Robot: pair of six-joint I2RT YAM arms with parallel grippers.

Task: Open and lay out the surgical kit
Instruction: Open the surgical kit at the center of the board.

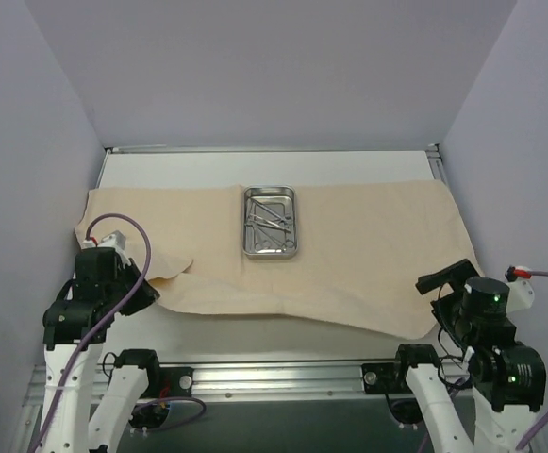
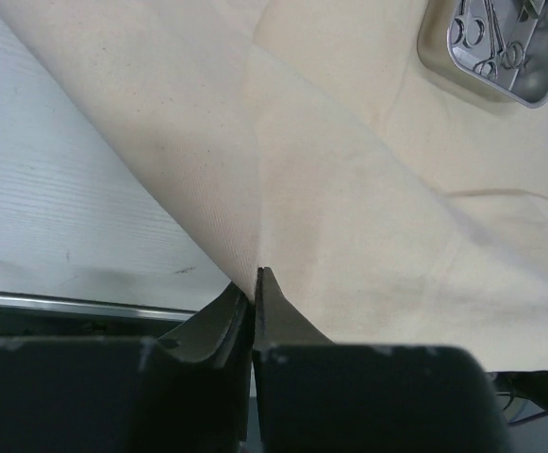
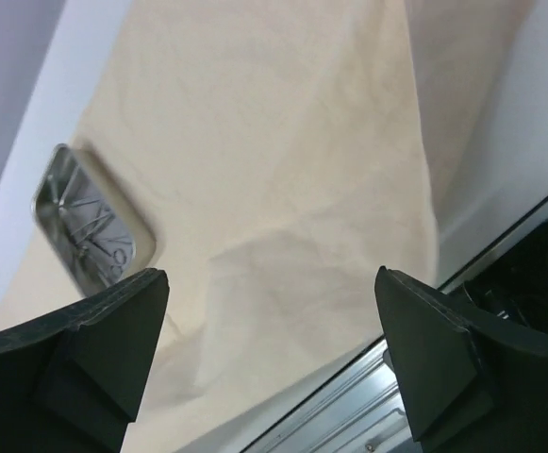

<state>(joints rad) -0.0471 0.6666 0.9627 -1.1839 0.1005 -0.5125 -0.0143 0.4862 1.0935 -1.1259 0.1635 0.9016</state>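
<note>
Wrap: the beige woven cloth wrap is lying opened out across the white worktop, spanning it from left to right. The near edge toward the right is not lying flat, and neither is the near-left corner. A flap is doubling over on itself there.

Tray: the small shiny rectangular steel tray is sitting on the middle of the cloth, toward the far side, with its long axis running near to far. The slim steel instruments are lying inside it, overlapping. Ring handles are showing in the left wrist view, but the count is not clear.

Left claw: the jaws are pressing almost together, and the tips are pinching the cloth at its near-left edge. Judgement: it is gripping there because this is a corner needing to be drawn out flat.

Right claw: the jaws are gaping wide with nothing between them, hovering over the near-right part of the cloth. Judgement: that side is not looking flat yet, though no grip is on it now.

Stage (judgement): the unwrapping is nearing its end. The laying-out is not yet begun, as every instrument is lying in the tray.

Risk (judgement): the tray is resting on the same cloth, so any hard tug at the corner would be dragging it along.
</note>
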